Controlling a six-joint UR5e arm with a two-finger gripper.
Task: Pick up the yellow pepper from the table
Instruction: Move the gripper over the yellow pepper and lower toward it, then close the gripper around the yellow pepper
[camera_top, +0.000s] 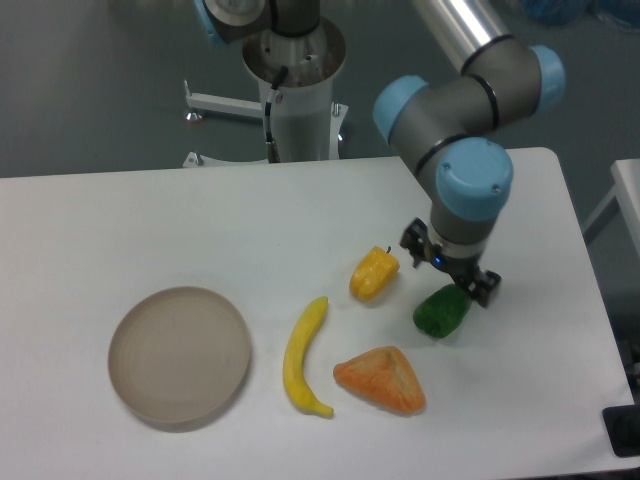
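Note:
The yellow pepper (373, 274) lies on the white table (150, 230) right of centre, small, glossy and yellow-orange, with its dark stem pointing up and right. My gripper (449, 265) hangs just to its right, above the green pepper (440, 311). Its two dark fingers are spread apart with nothing between them, so it is open. A small gap separates the left finger from the yellow pepper's stem.
A long yellow banana (303, 355) lies left of an orange wedge (382, 380) at the front. A round beige plate (179, 354) rests at the front left. The arm's base column (296, 90) stands behind the table's far edge.

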